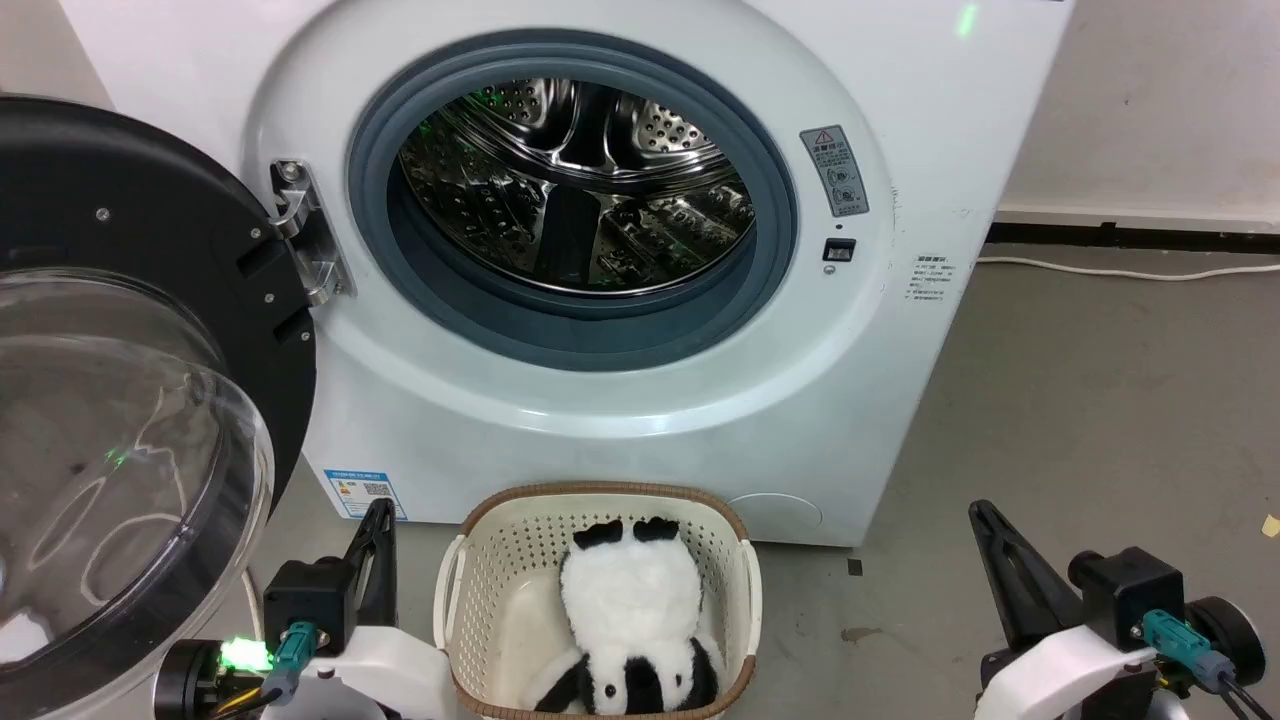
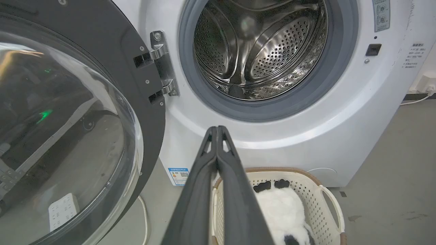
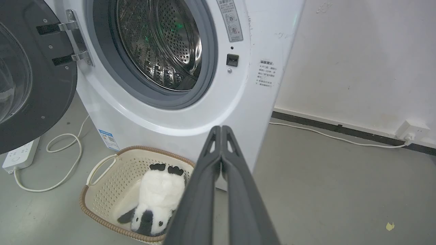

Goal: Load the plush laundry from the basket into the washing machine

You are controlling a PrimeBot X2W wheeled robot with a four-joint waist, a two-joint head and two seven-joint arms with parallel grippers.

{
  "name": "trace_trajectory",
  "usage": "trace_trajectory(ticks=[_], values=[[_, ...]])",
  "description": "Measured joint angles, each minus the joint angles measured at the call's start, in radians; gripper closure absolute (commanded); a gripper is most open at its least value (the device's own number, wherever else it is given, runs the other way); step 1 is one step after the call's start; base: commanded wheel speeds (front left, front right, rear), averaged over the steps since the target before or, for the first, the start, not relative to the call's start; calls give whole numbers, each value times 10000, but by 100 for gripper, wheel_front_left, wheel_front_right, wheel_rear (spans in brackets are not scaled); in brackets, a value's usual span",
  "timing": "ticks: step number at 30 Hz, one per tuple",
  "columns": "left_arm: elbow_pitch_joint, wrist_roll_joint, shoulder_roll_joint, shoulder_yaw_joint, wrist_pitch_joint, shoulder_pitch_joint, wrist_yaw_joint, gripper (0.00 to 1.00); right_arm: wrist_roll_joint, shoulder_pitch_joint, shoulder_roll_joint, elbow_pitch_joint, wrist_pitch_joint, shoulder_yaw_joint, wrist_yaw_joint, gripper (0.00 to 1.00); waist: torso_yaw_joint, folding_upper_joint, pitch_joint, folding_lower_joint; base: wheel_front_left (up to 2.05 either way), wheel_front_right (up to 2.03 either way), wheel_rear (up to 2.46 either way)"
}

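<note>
Plush laundry, lying inside basket set just before washing machine, door swung open. Left gripper and right gripper, each pressed together, empty, flanking basket.

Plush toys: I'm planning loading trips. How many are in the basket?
1. The panda plush lies in the basket, which stands on the floor before the open washing machine. Something small could be hidden under it.

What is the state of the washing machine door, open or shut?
Open: the door is swung left on its hinge, and the steel drum is exposed.
</note>
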Motion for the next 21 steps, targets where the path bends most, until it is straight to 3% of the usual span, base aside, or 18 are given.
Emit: trace_trajectory(ticks=[19,20,21], values=[[0,0,0,2,0,0,0,100,0,0,0,0,0,0,0,100,0,0,0,0,0,0,0],[2,0,0,0,0,0,2,0,6,4,0,2,0,0,0,0,0,0,0,0,0,0,0],[2,-2,0,4,0,0,2,0,6,4,0,2,0,4,0,0,0,0,0,0,0,0,0]])
